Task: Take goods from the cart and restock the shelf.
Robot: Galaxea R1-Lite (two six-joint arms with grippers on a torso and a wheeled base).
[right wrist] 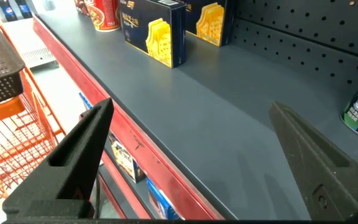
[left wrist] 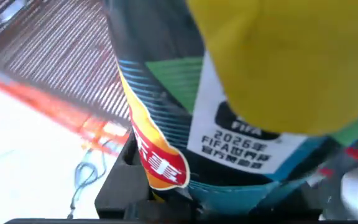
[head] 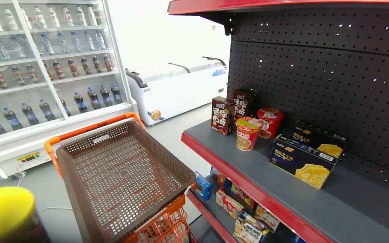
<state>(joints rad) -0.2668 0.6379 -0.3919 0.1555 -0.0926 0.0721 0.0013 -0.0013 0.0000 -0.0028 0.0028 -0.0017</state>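
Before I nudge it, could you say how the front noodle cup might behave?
The front noodle cup narrows toward its base, so a high push probably tips it. Its sealed lid suggests a light, easily dented cup.

cart (head: 123,175) left of shelf (head: 235,158); cups (head: 248,133) left of boxes (head: 307,158) on shelf

Our head camera looks down on cart (head: 89,128) and shelf (head: 241,160); right wrist shares the shelf, near; left wrist hugs a can (left wrist: 229,143).
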